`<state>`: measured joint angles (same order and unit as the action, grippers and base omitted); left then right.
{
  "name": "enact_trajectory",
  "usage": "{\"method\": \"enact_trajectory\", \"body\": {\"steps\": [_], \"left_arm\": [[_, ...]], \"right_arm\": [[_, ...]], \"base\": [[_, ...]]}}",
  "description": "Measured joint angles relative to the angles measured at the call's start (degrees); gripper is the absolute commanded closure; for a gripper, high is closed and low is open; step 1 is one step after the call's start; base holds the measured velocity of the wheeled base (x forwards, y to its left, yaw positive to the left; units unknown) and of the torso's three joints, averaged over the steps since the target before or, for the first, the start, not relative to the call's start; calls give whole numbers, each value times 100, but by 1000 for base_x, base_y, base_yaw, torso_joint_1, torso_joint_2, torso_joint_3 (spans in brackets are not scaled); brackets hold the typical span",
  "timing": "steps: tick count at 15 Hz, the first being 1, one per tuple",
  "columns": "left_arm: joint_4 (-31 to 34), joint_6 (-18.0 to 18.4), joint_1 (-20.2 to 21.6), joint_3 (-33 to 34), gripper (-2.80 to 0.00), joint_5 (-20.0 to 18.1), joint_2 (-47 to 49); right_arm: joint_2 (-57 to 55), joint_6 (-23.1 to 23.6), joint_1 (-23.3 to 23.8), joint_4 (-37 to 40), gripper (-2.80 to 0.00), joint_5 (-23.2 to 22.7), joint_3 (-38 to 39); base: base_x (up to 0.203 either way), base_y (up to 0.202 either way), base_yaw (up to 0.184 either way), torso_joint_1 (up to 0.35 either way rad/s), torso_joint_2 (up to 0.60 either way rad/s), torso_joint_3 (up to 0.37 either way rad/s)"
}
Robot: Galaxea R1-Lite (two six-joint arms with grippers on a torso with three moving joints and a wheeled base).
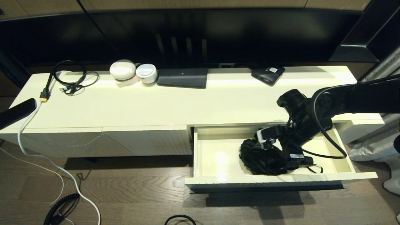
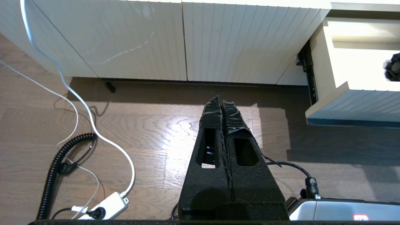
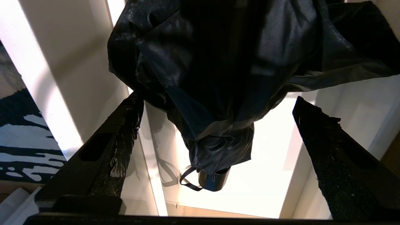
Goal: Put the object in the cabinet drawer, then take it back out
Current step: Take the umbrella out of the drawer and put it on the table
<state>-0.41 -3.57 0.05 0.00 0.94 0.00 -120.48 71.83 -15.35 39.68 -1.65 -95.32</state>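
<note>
The cabinet drawer [image 1: 278,180] stands pulled out at the right of the cream cabinet. The black folding umbrella [image 1: 264,157] lies on the drawer floor, its short handle [image 1: 307,161] and wrist loop [image 1: 316,169] pointing right. My right gripper [image 1: 282,153] reaches down into the drawer over it. In the right wrist view the gripper [image 3: 217,98] is open, its fingers [image 3: 325,147] wide on either side of the bunchy fabric [image 3: 218,62] without clamping it. My left gripper [image 2: 222,100] is shut on nothing, held well above the floor at the left.
On the cabinet top lie a small black box with a white label [image 1: 268,74], a dark flat stand [image 1: 182,78], two white round devices [image 1: 132,72] and coiled cables [image 1: 70,79]. White and black cables [image 2: 78,131] trail on the wood floor. Ribbed panels [image 2: 218,40] are closed.
</note>
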Motion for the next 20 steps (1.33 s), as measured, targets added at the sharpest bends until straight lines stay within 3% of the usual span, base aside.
{"method": "enact_trajectory", "body": {"steps": [20], "left_arm": [[0,2,2,0,0,-1,0]], "right_arm": [[-564,-112,-35,-334,-280,-3,0]], "base": [[0,0,0,0,0,0]]}}
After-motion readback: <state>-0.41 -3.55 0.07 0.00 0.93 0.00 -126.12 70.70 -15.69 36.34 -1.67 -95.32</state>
